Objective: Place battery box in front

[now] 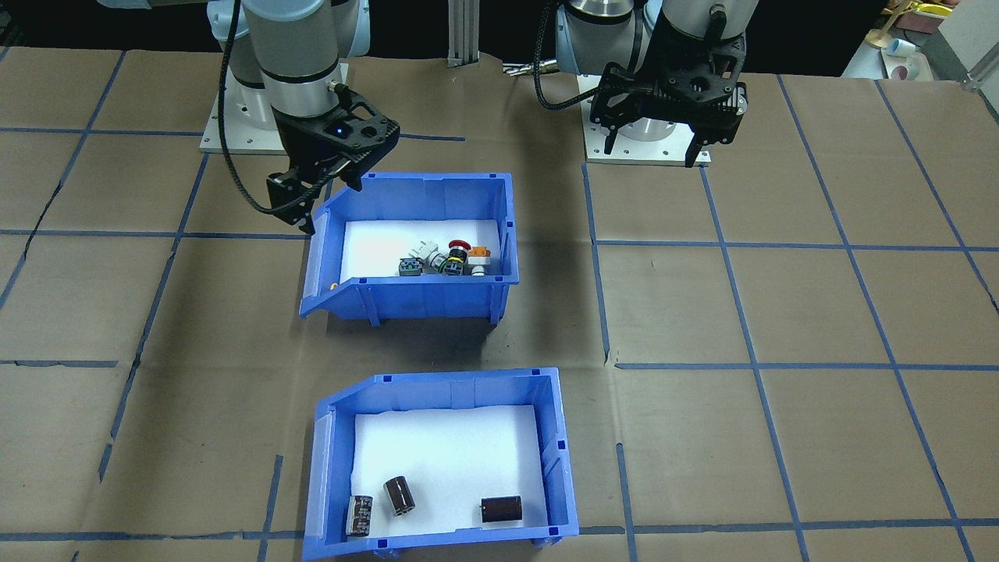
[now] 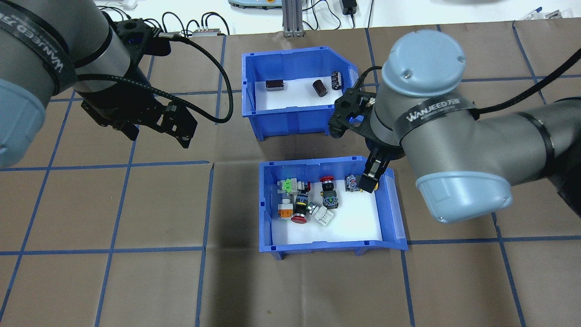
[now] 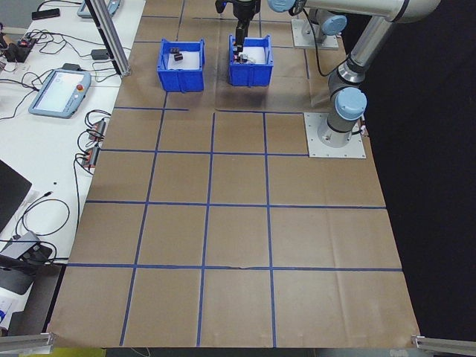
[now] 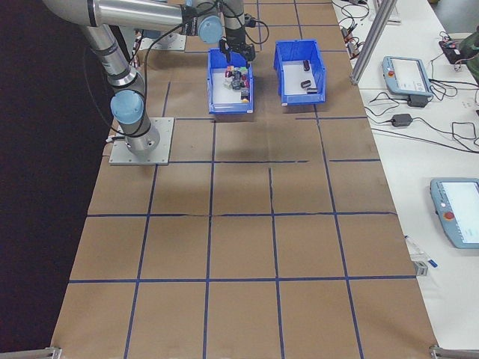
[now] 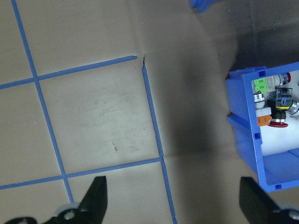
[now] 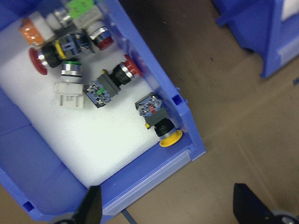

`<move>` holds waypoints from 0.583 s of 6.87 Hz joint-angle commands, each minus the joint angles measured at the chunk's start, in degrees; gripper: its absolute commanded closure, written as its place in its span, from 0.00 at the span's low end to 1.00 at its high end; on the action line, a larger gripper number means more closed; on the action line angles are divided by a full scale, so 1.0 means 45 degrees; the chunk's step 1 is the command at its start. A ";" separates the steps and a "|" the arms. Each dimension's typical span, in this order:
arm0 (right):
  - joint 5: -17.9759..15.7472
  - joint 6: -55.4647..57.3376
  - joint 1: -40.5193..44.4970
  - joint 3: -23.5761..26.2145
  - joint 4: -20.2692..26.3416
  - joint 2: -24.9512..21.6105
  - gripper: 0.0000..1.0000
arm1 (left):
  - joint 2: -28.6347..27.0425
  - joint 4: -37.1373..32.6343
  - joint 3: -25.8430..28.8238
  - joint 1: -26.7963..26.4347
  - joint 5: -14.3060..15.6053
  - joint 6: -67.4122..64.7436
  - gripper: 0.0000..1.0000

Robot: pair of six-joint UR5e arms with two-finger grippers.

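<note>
Overhead exterior: brown papered table (image 2: 136,272), blue tape grid (image 2: 127,163), both pincers seemingly spread

Both arms hang raised, wrists pointing down; the left gripper (image 1: 654,151) and right gripper (image 1: 326,204) hold their fingers spread, empty.

Blue plastic bin w/ colourful push-button switches (image 5: 247,140) cut off by left wrist view's right edge; both side views too small for bin contents.

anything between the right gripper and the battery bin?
No. The right gripper hangs over the corner of the blue plastic bin of push-button switches. Only bare brown table paper separates it from the blue battery bin.
</note>
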 commanded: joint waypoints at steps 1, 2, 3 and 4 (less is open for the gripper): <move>0.0001 0.4118 -0.0931 -0.0189 0.0049 -0.0052 0.00 | 0.0002 -0.0008 0.0000 -0.0013 0.0001 -0.0020 0.01; 0.0001 0.6418 -0.1164 -0.0634 0.0610 -0.0111 0.00 | 0.0002 -0.0028 0.0000 -0.0013 -0.0019 -0.0020 0.01; 0.0020 0.8085 -0.1611 -0.1393 0.1466 -0.0053 0.00 | 0.0002 -0.0028 0.0000 -0.0013 -0.0019 -0.0059 0.01; 0.0059 0.8585 -0.2119 -0.2329 0.2287 -0.0014 0.00 | 0.0002 -0.0047 0.0000 -0.0013 -0.0019 -0.0059 0.01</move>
